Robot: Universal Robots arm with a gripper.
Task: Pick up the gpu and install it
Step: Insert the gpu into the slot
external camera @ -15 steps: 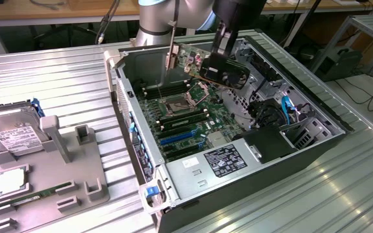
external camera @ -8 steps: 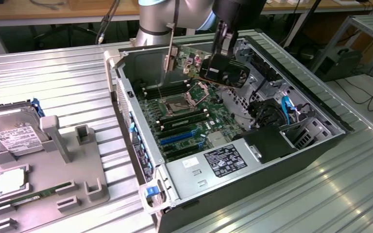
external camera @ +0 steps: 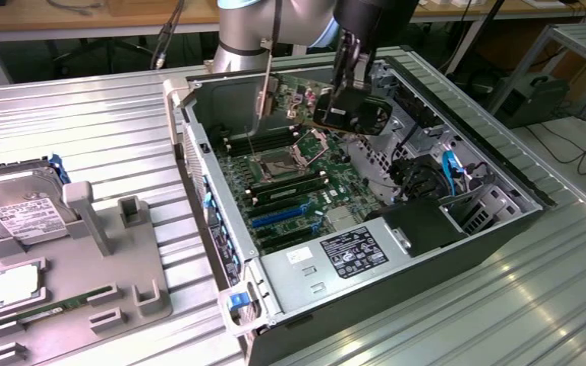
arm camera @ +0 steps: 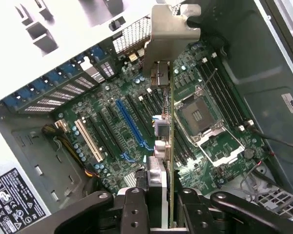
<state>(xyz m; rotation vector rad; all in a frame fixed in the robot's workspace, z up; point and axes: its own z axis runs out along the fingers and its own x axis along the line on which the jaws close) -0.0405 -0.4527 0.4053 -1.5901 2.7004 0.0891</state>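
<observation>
Exterior view: my gripper [external camera: 346, 85] is clamped on the gpu [external camera: 354, 114], holding it over the open computer case [external camera: 375, 328], above the motherboard [external camera: 283, 191] inside. A hard drive [external camera: 18, 217] sits in the grey fixture [external camera: 120, 267]. Wrist view: my fingers [arm camera: 136, 207] pinch the card edge-on above the motherboard.

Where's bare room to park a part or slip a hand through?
Free: the ribbed metal table between the grey plastic holder tray and the open black computer case, and the table strip past the case toward the exterior view's lower right. Crowded: inside the case, where the tool holds the black gpu card with silver bracket above the green motherboard.
</observation>
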